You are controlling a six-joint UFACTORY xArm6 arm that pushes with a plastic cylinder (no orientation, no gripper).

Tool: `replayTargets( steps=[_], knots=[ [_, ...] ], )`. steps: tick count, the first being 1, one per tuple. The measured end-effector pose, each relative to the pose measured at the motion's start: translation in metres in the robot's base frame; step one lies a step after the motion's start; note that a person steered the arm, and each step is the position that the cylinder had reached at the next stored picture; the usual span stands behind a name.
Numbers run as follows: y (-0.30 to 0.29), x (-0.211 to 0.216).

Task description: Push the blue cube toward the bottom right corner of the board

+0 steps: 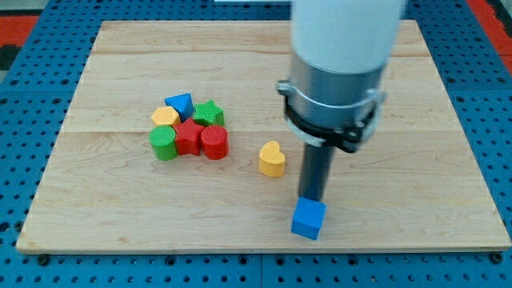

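No fingers here: my tip (310, 198), a dark straight rod, touches the smooth blue cube (309, 218) on pale wood.

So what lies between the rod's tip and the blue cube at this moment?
Nothing, as far as the camera view shows: my tip sits right at the top edge of the blue cube, with no other block between them.

The blue cube (309, 218) rests flat on the wooden table (400, 192), near the bottom edge and right of centre. It sits slightly rotated, 1 corner facing the view's bottom.
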State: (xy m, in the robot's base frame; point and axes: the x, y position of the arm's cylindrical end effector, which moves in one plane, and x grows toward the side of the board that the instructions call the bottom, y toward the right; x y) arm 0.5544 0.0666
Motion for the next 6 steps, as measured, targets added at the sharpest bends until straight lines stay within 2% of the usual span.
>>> replayTargets(
  steps=[1,2,3,4,5,6],
  knots=[
    [-0.065,-0.028],
    [-0.080,0.013],
    [-0.044,0.041],
    [0.045,0.031],
    [0.087,0.031],
    [0.058,0.016]
  ],
)
